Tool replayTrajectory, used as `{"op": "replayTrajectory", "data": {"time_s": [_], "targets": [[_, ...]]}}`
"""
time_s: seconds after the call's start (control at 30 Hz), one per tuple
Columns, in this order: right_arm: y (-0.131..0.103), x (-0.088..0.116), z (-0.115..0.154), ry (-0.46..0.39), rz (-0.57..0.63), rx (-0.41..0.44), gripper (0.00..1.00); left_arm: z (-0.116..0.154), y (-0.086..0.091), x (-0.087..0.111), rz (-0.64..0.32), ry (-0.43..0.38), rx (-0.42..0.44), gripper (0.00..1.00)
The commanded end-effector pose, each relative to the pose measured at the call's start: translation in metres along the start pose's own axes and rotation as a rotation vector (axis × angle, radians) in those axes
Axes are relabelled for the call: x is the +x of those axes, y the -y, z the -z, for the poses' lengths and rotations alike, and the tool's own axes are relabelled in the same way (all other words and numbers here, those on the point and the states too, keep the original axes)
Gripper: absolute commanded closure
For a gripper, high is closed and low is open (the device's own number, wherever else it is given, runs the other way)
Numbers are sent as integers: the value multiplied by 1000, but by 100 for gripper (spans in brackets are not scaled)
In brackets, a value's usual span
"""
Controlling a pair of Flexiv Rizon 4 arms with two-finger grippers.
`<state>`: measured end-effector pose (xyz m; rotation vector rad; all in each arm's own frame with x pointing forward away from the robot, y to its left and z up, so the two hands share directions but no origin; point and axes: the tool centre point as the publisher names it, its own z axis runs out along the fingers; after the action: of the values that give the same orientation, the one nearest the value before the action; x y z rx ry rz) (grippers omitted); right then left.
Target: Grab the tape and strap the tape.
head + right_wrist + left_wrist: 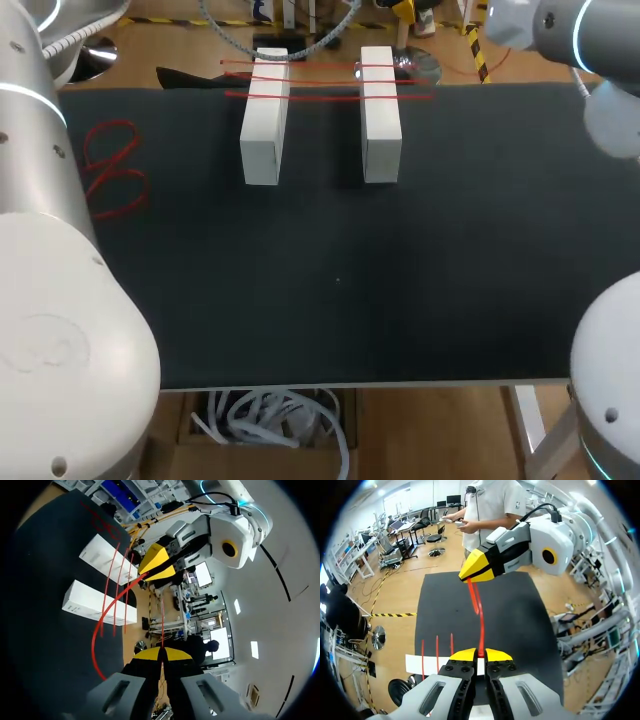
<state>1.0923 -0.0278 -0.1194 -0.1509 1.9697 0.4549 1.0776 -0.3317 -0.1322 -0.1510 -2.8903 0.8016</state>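
Observation:
Two white blocks (265,125) (380,125) lie side by side at the far end of the black mat (340,280). Three strands of red tape (320,82) run across their far ends. Only the tip of my left gripper shows in the head view. In the left wrist view my left gripper (480,655) is shut on one end of a red tape strand (481,625), high over a block (415,664). The strand runs ahead to my right gripper (466,575), shut on its other end. From the right wrist, my right gripper (161,652) pinches the tape (107,612), with the left gripper (146,570) ahead.
Loose loops of red tape (115,170) lie on the mat's left side. My left arm (60,330) fills the near left corner, and my right arm (600,60) comes in at the far right. A dark object (185,78) lies at the mat's far edge.

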Motion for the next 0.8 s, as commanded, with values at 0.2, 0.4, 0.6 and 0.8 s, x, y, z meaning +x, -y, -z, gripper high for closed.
{"op": "replayTrajectory", "data": {"time_s": [0.2, 0.4, 0.6, 0.8], "targets": [[-9, 6, -1, 30, 26, 126, 100, 1, 1, -1, 1, -3, -4, 100], [-12, 10, -6, 47, 27, 129, 100, 1, 1, -1, 1, -3, -4, 100], [-15, 10, -8, 81, 48, 155, 100, 1, 1, -1, 1, -3, -4, 100], [-16, 11, -9, 128, 36, 189, 100, 1, 1, -1, 1, -3, -4, 100]]}}
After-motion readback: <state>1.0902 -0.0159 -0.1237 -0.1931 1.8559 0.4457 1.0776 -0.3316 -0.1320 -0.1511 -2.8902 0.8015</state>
